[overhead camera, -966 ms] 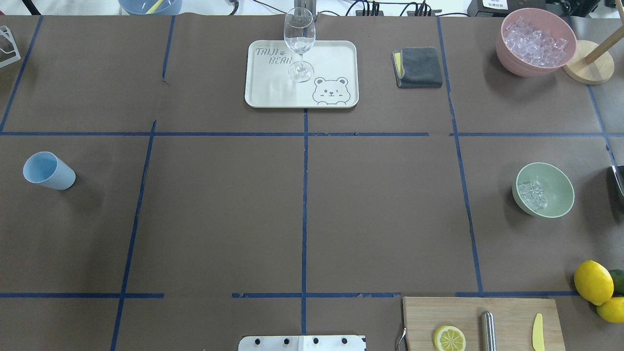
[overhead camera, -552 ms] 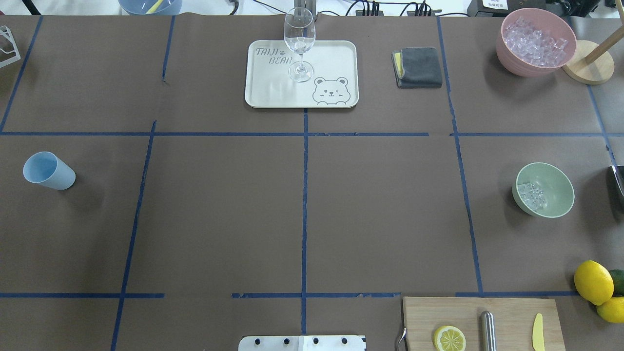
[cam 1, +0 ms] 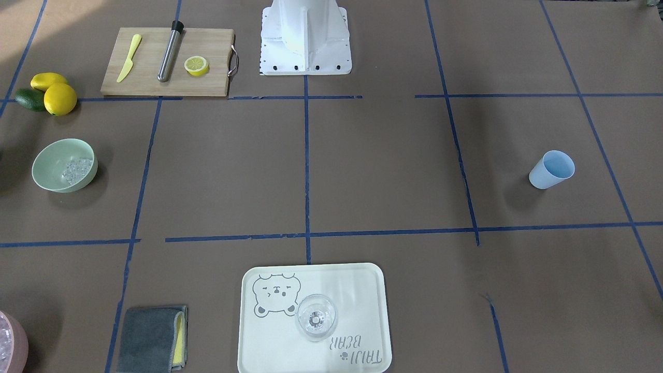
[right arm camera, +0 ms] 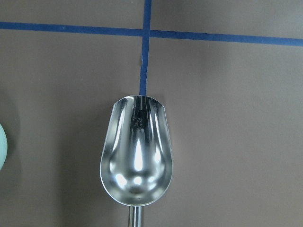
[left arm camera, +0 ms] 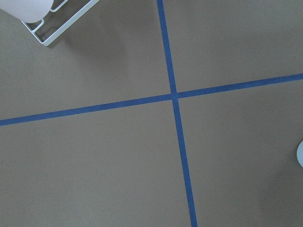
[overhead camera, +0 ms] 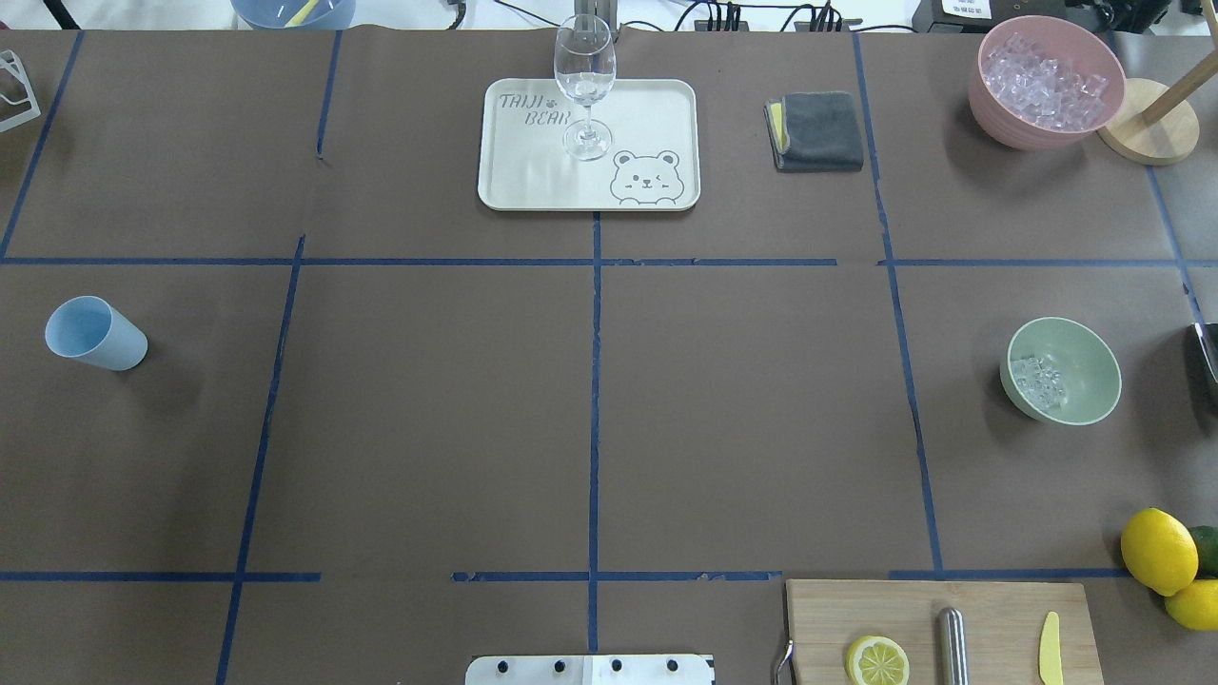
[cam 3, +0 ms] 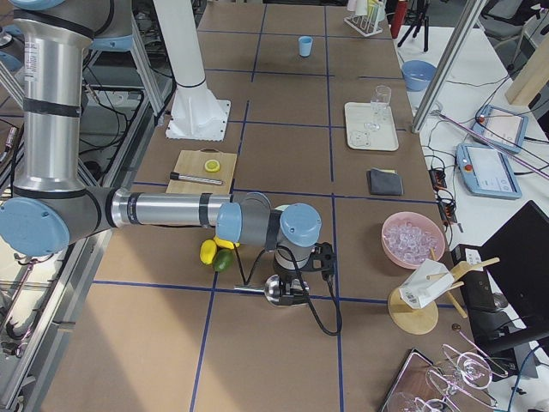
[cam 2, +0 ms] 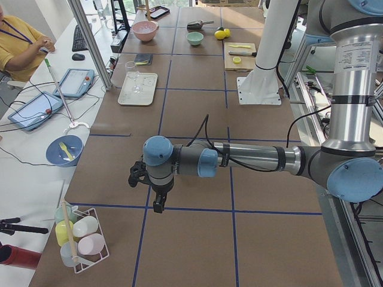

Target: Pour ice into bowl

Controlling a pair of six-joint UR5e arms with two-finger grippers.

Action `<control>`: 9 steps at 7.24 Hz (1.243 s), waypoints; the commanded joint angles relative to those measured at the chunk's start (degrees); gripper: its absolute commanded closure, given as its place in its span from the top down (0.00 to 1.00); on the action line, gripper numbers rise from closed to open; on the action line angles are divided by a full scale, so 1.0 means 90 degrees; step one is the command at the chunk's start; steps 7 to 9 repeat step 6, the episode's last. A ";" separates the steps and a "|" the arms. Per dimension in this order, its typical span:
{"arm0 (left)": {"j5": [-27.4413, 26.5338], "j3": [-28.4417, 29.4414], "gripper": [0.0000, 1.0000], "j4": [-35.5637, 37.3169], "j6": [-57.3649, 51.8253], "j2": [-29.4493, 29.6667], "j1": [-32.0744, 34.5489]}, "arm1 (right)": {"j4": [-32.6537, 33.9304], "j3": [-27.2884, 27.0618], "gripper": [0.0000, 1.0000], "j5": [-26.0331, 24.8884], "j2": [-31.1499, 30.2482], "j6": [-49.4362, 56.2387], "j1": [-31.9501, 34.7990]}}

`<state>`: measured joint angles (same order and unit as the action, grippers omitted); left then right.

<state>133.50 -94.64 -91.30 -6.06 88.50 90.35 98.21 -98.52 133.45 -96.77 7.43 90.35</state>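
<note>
Facing the robot, one green bowl (cam 1: 47,167) stands on the counter (cam 1: 362,171), one small heap of ice (cam 1: 77,169) inside. Overhead, one pink tub (overhead camera: 992,119) holds more. Side views: left tool (cam 2: 159,204) above the counter, right tool (cam 3: 292,281) by one scoop (cam 3: 274,291); whether either is spread cannot be told.

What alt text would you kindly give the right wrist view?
An empty, shiny steel scoop is centred over the brown paper table; blue tape lines cross beyond its mouth. The pale mint-green bowl peeks in at left.
</note>
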 commanded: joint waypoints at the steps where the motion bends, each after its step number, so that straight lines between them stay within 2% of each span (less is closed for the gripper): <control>1: 0.0000 -0.0002 1.00 -0.0002 0.0010 0.0000 0.0000 | -0.0004 -0.0001 1.00 -0.0003 0.0010 0.0005 -0.0019; 3: 0.0010 -0.0002 1.00 -0.0012 0.0000 0.0000 0.0000 | -0.0013 -0.0020 1.00 -0.0003 0.0020 0.0005 -0.0107; 5: 0.0010 -0.0011 1.00 -0.0022 0.0000 0.0010 0.0000 | -0.0538 0.0028 1.00 -0.0003 -0.0028 -0.0034 -0.0166; 9: 0.0010 -0.0011 1.00 -0.0022 0.0000 0.0010 0.0000 | -0.0599 0.0029 1.00 0.0006 -0.0038 -0.0034 -0.0195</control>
